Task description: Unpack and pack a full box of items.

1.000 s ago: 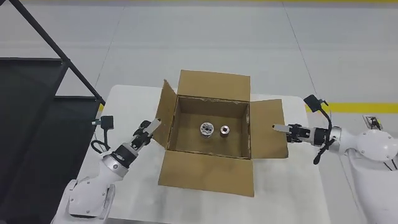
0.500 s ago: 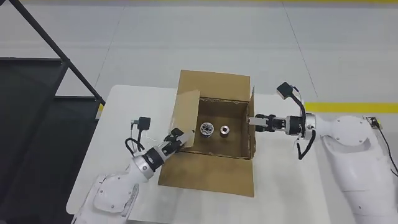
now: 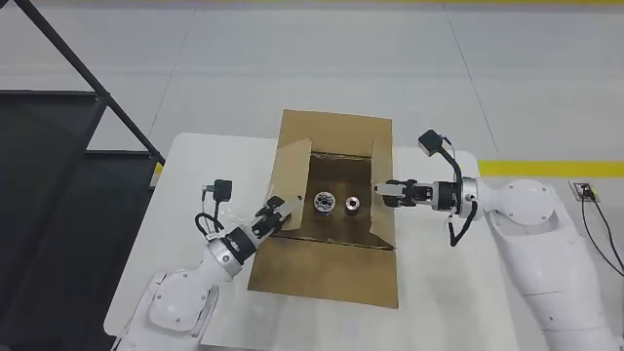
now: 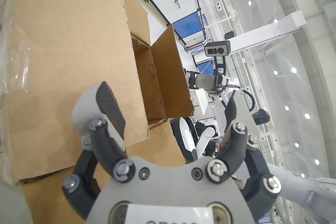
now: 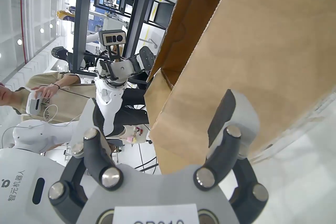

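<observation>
A brown cardboard box (image 3: 331,239) stands open on the white table (image 3: 200,171). On its floor lie a silver metal part (image 3: 324,201) and a smaller silver part (image 3: 352,205). My left gripper (image 3: 278,210) is open and presses against the outside of the left side flap (image 3: 291,174), which stands raised; the same flap (image 4: 65,51) runs past my left gripper (image 4: 170,109). My right gripper (image 3: 382,192) is open against the raised right side flap (image 3: 383,171), whose outer face (image 5: 249,38) lies beside my right gripper (image 5: 160,117). The front flap (image 3: 327,273) lies flat outward.
The back flap (image 3: 331,129) leans away at the far side. A black metal frame with dark panels (image 3: 58,166) stands left of the table. Bare tabletop lies on both sides of the box and in front of it.
Both arms have moved inward to the box. The left and right side flaps, leaning outward earlier, now stand raised against the open grippers.
</observation>
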You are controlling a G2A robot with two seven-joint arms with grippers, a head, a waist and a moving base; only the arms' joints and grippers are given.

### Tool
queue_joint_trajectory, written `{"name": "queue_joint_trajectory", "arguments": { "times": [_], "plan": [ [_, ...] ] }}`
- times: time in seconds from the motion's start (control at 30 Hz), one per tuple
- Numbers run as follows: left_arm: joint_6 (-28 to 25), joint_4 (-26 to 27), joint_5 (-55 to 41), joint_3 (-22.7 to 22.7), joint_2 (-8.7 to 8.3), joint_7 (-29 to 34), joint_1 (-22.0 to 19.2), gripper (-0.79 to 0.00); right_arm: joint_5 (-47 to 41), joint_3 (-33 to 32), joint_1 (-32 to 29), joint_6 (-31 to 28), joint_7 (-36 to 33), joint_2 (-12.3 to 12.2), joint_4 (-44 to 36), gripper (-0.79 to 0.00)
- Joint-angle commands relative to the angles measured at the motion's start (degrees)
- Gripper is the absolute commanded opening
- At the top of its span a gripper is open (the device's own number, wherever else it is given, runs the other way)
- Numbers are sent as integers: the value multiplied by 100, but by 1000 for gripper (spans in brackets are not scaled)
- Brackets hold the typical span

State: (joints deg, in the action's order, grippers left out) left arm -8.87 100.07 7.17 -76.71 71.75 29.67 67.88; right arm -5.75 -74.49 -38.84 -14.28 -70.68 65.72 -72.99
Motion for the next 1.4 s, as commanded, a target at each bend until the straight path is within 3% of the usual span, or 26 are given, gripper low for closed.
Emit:
{"name": "queue_joint_trajectory", "arguments": {
  "times": [0.0, 0.3, 0.8, 1.0, 1.37],
  "plan": [
    [4, 6, 96, 79, 5, -70, 15, 0, 167, 126, -40, 156, 286, 15, -55, 0],
    [244, -334, 98, 319, 36, -127, -213, 0, 285, 760, 251, 128, 755, 142, 461, 0],
    [609, -723, -47, 568, 82, -177, -491, 0, 314, 1316, 621, -337, 745, 261, 931, 0],
    [809, -899, 56, 762, 121, -290, -669, 0, 716, 1486, 675, -34, 983, 277, 876, 0],
    [833, -1160, -7, 852, 157, -393, -777, 0, 693, 1565, 765, 90, 1074, 300, 1030, 0]
  ]
}}
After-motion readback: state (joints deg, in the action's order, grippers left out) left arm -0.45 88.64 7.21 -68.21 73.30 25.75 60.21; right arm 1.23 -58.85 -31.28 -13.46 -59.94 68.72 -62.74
